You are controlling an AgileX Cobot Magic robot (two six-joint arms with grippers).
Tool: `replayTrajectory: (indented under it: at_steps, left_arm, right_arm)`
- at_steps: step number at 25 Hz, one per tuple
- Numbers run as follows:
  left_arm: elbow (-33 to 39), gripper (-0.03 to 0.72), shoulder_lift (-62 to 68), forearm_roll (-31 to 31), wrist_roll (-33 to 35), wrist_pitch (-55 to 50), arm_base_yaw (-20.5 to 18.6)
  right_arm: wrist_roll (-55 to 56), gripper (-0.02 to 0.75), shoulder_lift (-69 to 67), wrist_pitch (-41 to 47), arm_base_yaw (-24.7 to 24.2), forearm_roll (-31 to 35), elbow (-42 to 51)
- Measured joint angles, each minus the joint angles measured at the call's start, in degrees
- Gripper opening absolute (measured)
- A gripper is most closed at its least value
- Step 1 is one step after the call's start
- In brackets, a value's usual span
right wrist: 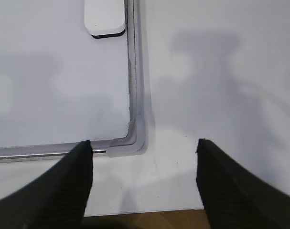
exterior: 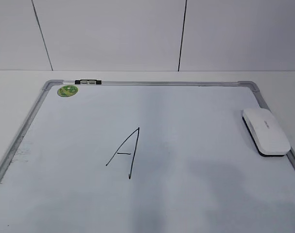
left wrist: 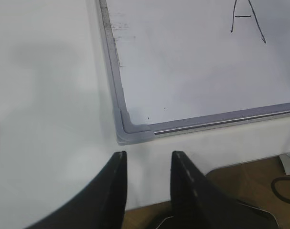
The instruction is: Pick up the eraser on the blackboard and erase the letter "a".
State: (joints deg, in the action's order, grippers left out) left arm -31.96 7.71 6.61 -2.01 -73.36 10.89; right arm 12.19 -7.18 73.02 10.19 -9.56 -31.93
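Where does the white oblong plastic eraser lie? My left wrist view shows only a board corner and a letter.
Observer: The white oblong plastic eraser lies on the large white dry-erase board, beside its right frame edge.
Operator: Is the right claw open?
Observer: Yes, the right claw is open above the board's near right corner, holding nothing.
Operator: Anything at the top?
Observer: A round green sticker sits in the far left corner.

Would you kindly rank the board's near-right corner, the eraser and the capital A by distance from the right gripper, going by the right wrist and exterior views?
1. Board corner: just ahead of the right gripper.
2. Eraser: farther up, by the right frame.
3. Capital A: farthest, mid-board to the left.
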Motion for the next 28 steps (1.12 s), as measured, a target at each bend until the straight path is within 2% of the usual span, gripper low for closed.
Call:
replayTrajectory:
  at_steps: [5, 13, 28]
  left_arm:
    - [0.6, 0.235, -0.2, -1.6, 0.0, 3.3, 0.0]
    - [2.7, 0.235, -0.2, -4.4, 0.0, 8.8, 0.0]
    - [2.9, 0.235, -0.2, -4.5, 0.0, 10.0, 0.0]
  right_arm:
    - [-0.5, 0.547, 0.3, 0.0, 0.0, -1.2, 0.4]
    - [-0.7, 0.547, 0.4, -5.8, 0.0, -2.7, 2.7]
    - [-0.8, 0.546, 0.4, -6.5, 0.0, -3.4, 3.0]
